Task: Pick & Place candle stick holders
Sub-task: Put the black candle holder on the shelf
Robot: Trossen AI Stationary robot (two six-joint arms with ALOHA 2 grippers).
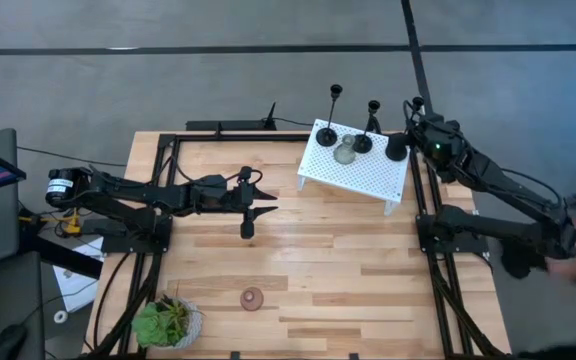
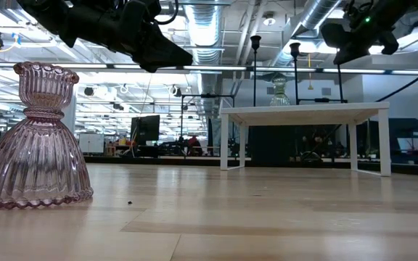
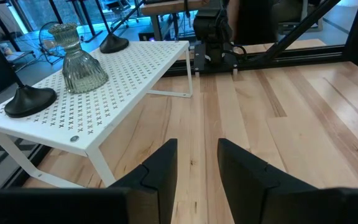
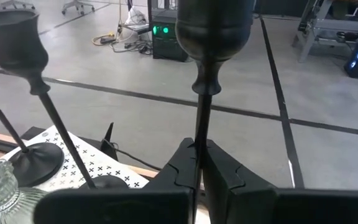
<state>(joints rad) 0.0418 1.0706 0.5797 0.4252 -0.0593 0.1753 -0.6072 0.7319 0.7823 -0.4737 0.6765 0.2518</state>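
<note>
Two tall black holders stand by their round bases (image 1: pixel 326 137) (image 1: pixel 362 143) on the white perforated stand (image 1: pixel 368 178), with the grey-green squat holder (image 1: pixel 344 152) between them. My right gripper (image 4: pixel 199 163) is shut on the third tall black holder (image 1: pixel 396 150) at the stand's right end. The pinkish-brown squat holder (image 1: pixel 252 298) stands on the table near the front and also shows large in the low view (image 2: pixel 35 145). My left gripper (image 1: pixel 264 200) hovers open and empty over the table's middle left, its fingers (image 3: pixel 160 168) pointing toward the stand. My right gripper pinches the third holder's thin stem (image 4: pixel 200 127) between its two fingers, well below the cup top (image 4: pixel 215 25). The fingers come from the table's right side and lie across the stem. The holder stands upright. I cannot tell whether its base touches the stand.
A small green potted plant (image 1: pixel 168 322) sits at the near left corner. Black frame rails (image 1: pixel 163 190) run along the table's left, far and right sides. Bare wood lies between the stand and the pinkish-brown holder.
</note>
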